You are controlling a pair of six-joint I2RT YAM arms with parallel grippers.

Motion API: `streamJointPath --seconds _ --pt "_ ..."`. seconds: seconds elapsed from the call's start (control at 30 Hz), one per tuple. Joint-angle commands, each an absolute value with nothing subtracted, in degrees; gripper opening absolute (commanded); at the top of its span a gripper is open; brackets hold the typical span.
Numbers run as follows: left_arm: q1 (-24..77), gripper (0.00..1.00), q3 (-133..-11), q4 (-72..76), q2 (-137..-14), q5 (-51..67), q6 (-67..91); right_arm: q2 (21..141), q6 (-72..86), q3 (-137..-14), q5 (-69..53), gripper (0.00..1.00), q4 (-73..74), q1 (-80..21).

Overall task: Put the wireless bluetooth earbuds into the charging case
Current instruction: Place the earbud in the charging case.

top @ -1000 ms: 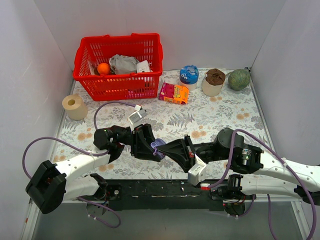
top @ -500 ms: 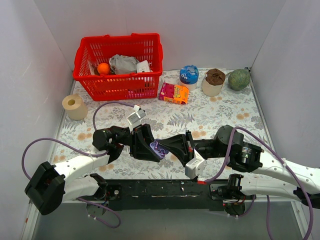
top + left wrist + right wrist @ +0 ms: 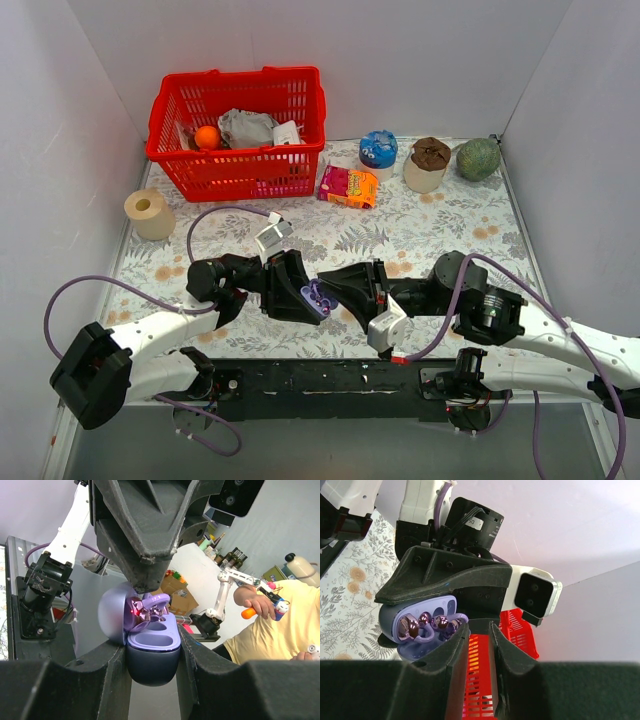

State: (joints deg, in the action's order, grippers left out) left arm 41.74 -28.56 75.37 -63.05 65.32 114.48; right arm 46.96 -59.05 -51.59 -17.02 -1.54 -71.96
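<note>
My left gripper point(image 3: 312, 300) is shut on the charging case point(image 3: 318, 297), a pale lavender oval with its lid point(image 3: 111, 612) open. In the left wrist view the case point(image 3: 152, 655) sits between both fingers. Two shiny purple earbuds point(image 3: 412, 626) with curved hooks lie on the case's open purple face point(image 3: 420, 625); I cannot tell whether they are fully seated. They also show in the left wrist view point(image 3: 150, 609). My right gripper point(image 3: 335, 283) hovers right at the case, its jaws point(image 3: 479, 630) slightly apart with nothing between them. One fingertip point(image 3: 459, 630) touches an earbud hook.
A red basket point(image 3: 240, 130) with an orange and wrappers stands at the back left. A paper roll point(image 3: 150, 213), a snack pack point(image 3: 348, 186), a blue cup point(image 3: 378, 150), a brown cup point(image 3: 428, 163) and a green ball point(image 3: 478, 158) stand around. A white camera with a cable point(image 3: 272, 235) is mounted on the left wrist.
My right gripper has shifted slightly left and back and tilted over the case. The left gripper holds the case almost still.
</note>
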Motion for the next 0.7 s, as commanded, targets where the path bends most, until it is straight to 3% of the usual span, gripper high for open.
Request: streamJointPath --seconds 0.0,0.37,0.5,0.63,0.67 --pt "41.57 0.01 -29.0 105.91 -62.67 63.54 134.03 45.71 -57.74 -50.71 -14.86 0.31 -2.37 -71.63" --pt "41.57 0.01 -29.27 105.91 -63.63 63.46 133.86 43.16 -57.22 -50.1 -11.6 0.34 -1.23 -71.63" --pt "41.49 0.01 -29.0 105.82 -64.16 63.37 133.42 40.96 -51.88 -50.36 -7.92 0.39 -3.86 -71.63" --pt "40.87 0.01 -28.13 105.82 -65.12 61.45 131.23 42.0 -35.64 -55.09 4.09 0.39 -8.35 -71.63" --pt "40.87 0.0 -28.04 105.73 -65.39 60.83 130.35 44.1 -31.85 -59.89 11.27 0.3 -7.31 -71.63"
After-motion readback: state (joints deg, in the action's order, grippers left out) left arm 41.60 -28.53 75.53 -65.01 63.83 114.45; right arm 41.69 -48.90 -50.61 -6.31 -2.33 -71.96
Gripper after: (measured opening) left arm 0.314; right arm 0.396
